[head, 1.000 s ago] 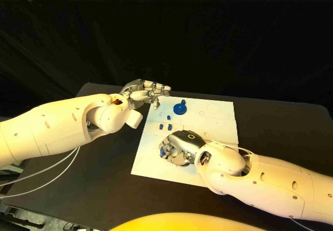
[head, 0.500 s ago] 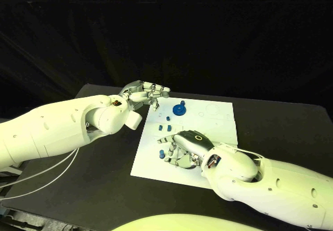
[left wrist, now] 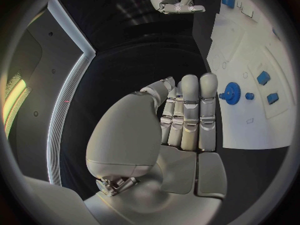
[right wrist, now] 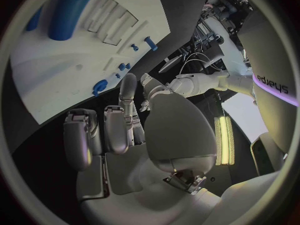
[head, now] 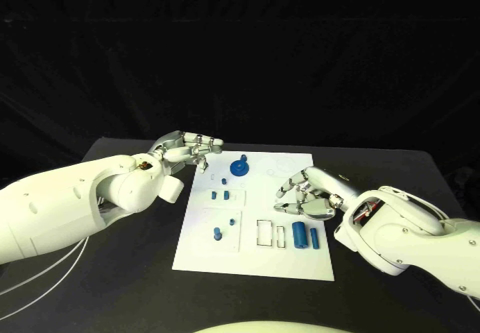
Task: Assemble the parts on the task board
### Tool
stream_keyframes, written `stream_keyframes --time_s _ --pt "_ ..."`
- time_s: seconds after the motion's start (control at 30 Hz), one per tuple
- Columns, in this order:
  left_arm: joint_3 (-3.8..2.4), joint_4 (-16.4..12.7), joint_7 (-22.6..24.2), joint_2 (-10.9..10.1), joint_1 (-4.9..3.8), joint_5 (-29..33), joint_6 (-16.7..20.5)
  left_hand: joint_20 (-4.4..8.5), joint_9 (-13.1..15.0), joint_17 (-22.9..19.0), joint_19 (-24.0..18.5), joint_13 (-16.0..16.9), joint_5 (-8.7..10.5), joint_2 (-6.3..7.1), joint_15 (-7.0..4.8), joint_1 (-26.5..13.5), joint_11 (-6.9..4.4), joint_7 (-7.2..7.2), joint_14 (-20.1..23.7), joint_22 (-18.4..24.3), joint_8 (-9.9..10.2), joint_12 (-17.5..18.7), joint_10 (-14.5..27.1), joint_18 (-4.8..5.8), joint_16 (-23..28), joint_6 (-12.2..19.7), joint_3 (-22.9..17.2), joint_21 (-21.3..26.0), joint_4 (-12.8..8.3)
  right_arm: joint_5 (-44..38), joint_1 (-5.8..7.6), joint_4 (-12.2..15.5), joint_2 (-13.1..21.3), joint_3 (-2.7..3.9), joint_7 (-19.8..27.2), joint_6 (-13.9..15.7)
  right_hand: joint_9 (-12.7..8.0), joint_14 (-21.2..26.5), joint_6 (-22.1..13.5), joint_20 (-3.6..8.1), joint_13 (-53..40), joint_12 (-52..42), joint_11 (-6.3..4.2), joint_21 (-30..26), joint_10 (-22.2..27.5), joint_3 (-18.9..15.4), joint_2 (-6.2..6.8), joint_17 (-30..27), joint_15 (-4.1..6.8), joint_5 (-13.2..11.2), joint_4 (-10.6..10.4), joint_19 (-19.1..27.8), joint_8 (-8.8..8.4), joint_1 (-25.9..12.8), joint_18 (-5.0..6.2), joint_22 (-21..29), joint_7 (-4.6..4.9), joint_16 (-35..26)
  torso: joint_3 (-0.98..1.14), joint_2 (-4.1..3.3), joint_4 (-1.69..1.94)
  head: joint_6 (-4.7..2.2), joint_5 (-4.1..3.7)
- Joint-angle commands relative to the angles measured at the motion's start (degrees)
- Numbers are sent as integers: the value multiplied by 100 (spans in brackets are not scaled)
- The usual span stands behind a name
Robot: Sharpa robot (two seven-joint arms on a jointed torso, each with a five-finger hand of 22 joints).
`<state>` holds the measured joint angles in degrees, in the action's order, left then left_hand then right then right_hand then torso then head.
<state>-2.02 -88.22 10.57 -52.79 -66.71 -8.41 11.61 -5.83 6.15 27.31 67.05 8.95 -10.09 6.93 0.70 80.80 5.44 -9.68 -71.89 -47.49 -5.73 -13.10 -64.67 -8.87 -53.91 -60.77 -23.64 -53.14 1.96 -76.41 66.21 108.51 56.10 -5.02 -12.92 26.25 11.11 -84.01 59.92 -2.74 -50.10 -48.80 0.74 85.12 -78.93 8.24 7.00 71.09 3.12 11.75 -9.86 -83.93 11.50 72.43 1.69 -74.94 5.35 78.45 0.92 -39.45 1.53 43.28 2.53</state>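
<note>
The left hand hovers at the board's far-left corner as before, fingers curled in, holding nothing. The blue gear stands near it. The right hand has lifted off the board's middle and now sits at its right edge, curled and empty, uncovering two blue cylinders lying beside slots.
</note>
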Motion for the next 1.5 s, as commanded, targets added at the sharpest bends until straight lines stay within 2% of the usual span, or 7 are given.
stream_keyframes --time_s 0.03,0.1,0.17,0.2,0.6,1.03,1.5 --pt "11 -25 46 -15 -5 -21 -75 11 -7 -8 32 1 -20 -61 -2 1 0 -14 31 2 -26 -33 41 -59 0 23 9 31 -40 752 27 178 346 -30 -140 -32 215 -331 112 11 -1812 -1868 -23 101 -136 -344 -29 193 29 12 -99 -444 107 -127 -69 -1198 -65 156 -18 38 -53 -33 -228" --pt "18 -27 47 -19 -5 -21 -79 11 -7 -8 32 1 -20 -61 -2 1 0 -14 31 2 -26 -33 41 -59 0 23 9 31 -40 491 31 250 520 -53 -348 -93 339 -369 156 25 -2534 -2598 -54 183 -358 -491 -104 443 45 109 -225 -479 171 -248 -90 -1265 -42 320 -21 48 -69 -22 -277" --pt "24 -29 49 -23 -5 -21 -81 11 -7 -8 32 1 -20 -61 -2 1 0 -14 31 2 -26 -33 41 -59 0 23 9 31 -40 64 30 325 688 -79 -623 -175 475 -435 214 44 -3189 -3284 -75 348 -659 -716 -78 860 83 634 -390 -549 256 -453 -133 -1397 -89 579 -25 59 -89 -41 -291" --pt "27 -28 51 -23 -5 -21 -82 11 -7 -8 32 1 -20 -61 -2 1 0 -14 31 2 -26 -33 41 -59 0 23 9 31 -40 -129 27 358 757 -90 -756 -205 539 -455 197 54 -3364 -3463 -77 431 -738 -829 -73 1002 78 690 -461 -584 274 -510 -154 -1462 -96 666 -21 68 -102 -27 -297" --pt "56 -3 59 -2 -2 -21 -94 11 -8 -10 28 1 -19 -61 -1 -2 1 -15 32 11 -27 -36 42 -61 -1 23 11 39 -41 -1298 -275 526 909 -163 -1717 -371 847 -486 91 45 -3555 -3635 -65 488 -789 -1246 -104 1282 68 712 -628 -607 328 -395 -169 -1506 -88 835 -11 81 -100 31 -377" --pt "61 -6 54 -11 -1 -21 -103 10 -9 -13 28 1 -19 -62 0 -9 2 -16 34 14 -29 -39 44 -61 -1 25 14 43 -39 -1628 -582 306 470 -171 -1948 -382 935 -499 34 32 -3568 -3637 -50 488 -785 -1358 -152 1371 54 799 -653 -607 316 -355 -169 -1506 -73 885 -18 77 -92 76 -331" --pt "61 -16 41 -24 -1 -21 -123 9 -11 -16 26 1 -19 -63 1 -17 4 -17 35 20 -30 -42 47 -62 -1 26 17 50 -37 -1700 -717 19 141 -171 -2016 -496 992 -512 9 24 -3590 -3654 -43 488 -794 -1409 -210 1448 46 884 -654 -607 311 -321 -169 -1506 -67 926 -16 79 -90 104 -305"
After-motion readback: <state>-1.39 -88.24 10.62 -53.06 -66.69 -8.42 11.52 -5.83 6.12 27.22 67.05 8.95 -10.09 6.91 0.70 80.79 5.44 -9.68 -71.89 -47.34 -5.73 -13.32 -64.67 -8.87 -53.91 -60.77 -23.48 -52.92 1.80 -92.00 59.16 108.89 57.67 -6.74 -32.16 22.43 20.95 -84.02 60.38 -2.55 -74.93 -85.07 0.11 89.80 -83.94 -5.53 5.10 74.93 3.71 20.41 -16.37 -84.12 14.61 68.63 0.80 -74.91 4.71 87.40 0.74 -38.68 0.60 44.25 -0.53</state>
